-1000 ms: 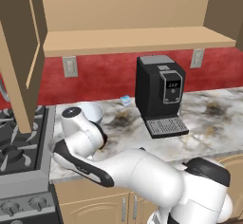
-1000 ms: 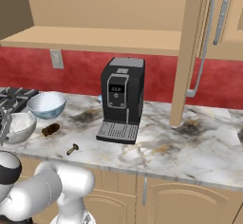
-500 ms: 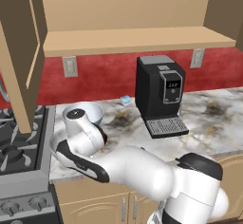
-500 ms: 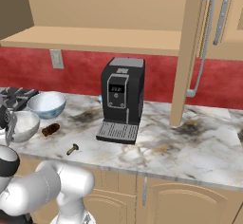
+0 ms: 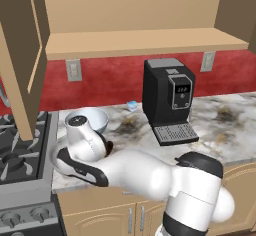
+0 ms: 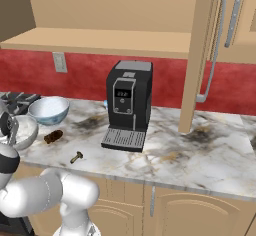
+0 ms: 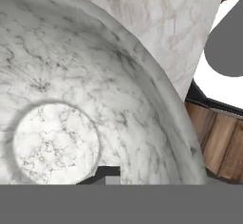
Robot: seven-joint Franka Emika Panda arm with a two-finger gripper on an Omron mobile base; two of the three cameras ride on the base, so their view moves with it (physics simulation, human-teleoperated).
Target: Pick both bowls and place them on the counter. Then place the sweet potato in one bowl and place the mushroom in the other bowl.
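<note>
Release is best finished by lifting straight up off the grey bowl [image 6: 21,132], set on the counter [image 6: 200,165]; tool [image 6: 11,128] spread can't be told.

Coffee machine [image 6: 129,100]: black, upright, drip tray with ribbed grille at its front; well to the right of the fingers in the right base view. Stove [image 5: 20,160]: dark burner grates, grey front with knobs; left of the fingers in the left base view. Wall outlets [image 5: 73,70]: two, pale, on the red backsplash beyond the fingers. Wooden shelf [image 5: 145,42]: tan, above the fingers. Cabinet door [image 6: 220,20]: tan, long grey handle, far right
</note>
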